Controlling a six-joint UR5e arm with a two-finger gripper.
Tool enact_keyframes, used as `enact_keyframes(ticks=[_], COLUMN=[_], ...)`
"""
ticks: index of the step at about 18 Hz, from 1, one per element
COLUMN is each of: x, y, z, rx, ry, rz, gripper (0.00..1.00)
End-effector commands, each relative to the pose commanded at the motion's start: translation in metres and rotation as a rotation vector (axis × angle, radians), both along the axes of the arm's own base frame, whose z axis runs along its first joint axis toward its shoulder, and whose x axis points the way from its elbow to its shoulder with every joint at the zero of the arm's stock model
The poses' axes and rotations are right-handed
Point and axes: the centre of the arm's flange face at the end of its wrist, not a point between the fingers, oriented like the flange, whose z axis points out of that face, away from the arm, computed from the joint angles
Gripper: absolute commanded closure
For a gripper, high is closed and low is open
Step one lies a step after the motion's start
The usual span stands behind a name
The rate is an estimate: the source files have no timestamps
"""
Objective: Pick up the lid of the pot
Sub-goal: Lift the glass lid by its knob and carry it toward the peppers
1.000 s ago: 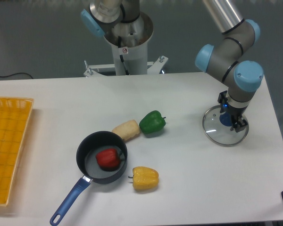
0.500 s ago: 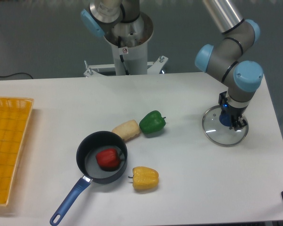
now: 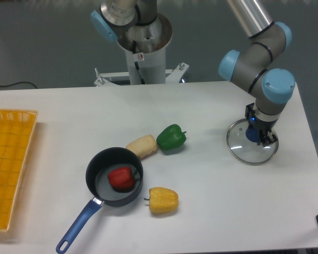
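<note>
Barely shifted, the lid (image 3: pixel 243 148) lies under the jaws; I can't tell whether they grip its knob (image 3: pixel 255 134), so lifting likely remains.

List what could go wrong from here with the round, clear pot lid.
The lid offers only a small blue knob near its middle, so an off-centre hold could let it tilt or swing when raised. The gripper is at the knob, but this view does not settle how firm any contact is; a slip seems possible.
</note>
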Motion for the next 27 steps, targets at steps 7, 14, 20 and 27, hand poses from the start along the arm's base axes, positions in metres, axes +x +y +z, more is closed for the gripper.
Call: enact_keyframes(ticks=[7,14,20,27], x=[0.01,0.031,0.061,0.078], y=[0.008,0.023,0.061,0.084], z=[0.031,0.062,0.082,0.112], rx=[0.006,0.008,0.003,-0.003], ry=[0.036,0.024,0.002,-0.028], rz=[-0.003,0.04,0.096,0.128], gripper=[0.47,0.47,0.47,0.47])
